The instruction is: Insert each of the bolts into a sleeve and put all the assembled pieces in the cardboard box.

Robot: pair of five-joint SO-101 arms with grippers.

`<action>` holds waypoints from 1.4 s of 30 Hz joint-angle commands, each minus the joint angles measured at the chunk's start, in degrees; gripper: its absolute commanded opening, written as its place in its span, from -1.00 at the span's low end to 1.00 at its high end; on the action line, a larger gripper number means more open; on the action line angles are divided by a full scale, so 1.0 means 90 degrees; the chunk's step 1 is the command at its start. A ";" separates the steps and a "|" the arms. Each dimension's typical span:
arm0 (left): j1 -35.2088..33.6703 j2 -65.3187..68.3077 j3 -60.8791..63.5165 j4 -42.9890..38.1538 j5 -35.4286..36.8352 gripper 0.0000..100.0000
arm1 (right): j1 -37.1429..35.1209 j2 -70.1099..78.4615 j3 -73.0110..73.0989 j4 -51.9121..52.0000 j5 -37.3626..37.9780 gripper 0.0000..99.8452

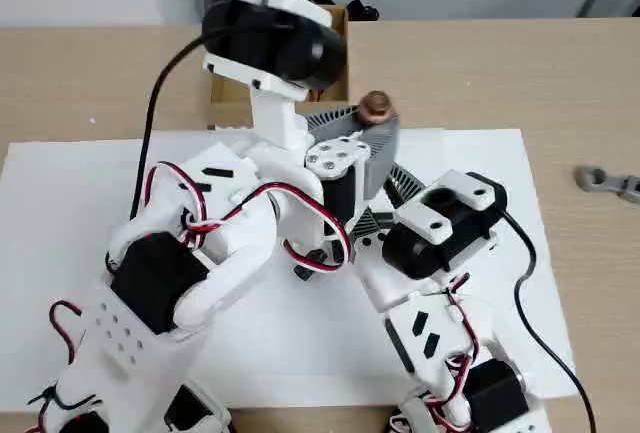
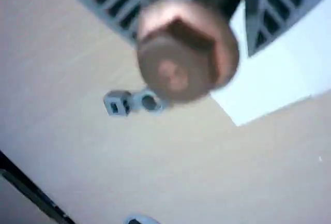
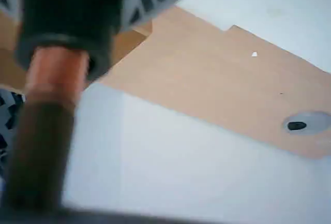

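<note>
From above, the left arm is stretching forward over the white sheet point(image 1: 70, 183), with the left gripper point(image 1: 362, 135) pinching the copper bolt point(image 1: 376, 105), head uppermost, near the cardboard box point(image 1: 340, 31). The right gripper point(image 1: 385, 201) is angling in beneath, its hold impossible to judge. The left wrist view is showing ribbed grey fingers point(image 2: 103, 1) flanking the bolt's rounded head. In the right wrist view, a copper shank is running into a matte black sleeve point(image 3: 67, 17).

It is a robotics lab bench. Two white arms point(image 1: 215, 283) with bare red-and-black wiring point(image 1: 152, 181) stand at a wooden table point(image 1: 500, 73) bearing a white sheet point(image 1: 60, 213).
</note>
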 commanded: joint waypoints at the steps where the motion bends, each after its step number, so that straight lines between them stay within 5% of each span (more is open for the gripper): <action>1: 0.0068 -0.0029 -0.0054 0.0147 0.0137 -0.69 | 0.0015 -0.0024 -0.0068 -0.0112 -0.0049 -0.99; 11: 0.0000 0.0000 -0.0454 0.0840 -0.0039 -0.67 | 0.0015 -0.0015 -0.0068 -0.0112 -0.0049 -0.99; 19: -0.0762 -0.0059 -0.0552 0.0879 -0.0352 -0.67 | 0.0015 -0.0015 -0.0117 -0.0161 -0.0039 -0.99; 26: -0.1016 0.0000 -0.1871 0.1670 -0.0742 -0.67 | 0.0044 0.0103 -0.0127 -0.0816 0.0205 -0.99; 33: -0.1905 0.0010 -0.1978 0.1817 -0.1709 -0.98 | 0.0044 0.2017 -0.1709 -0.0972 0.0225 -0.99; 42: -0.3009 -0.0029 -0.1372 0.2833 -0.2989 -0.99 | 0.0454 0.5280 -0.3663 -0.1783 0.0215 -0.99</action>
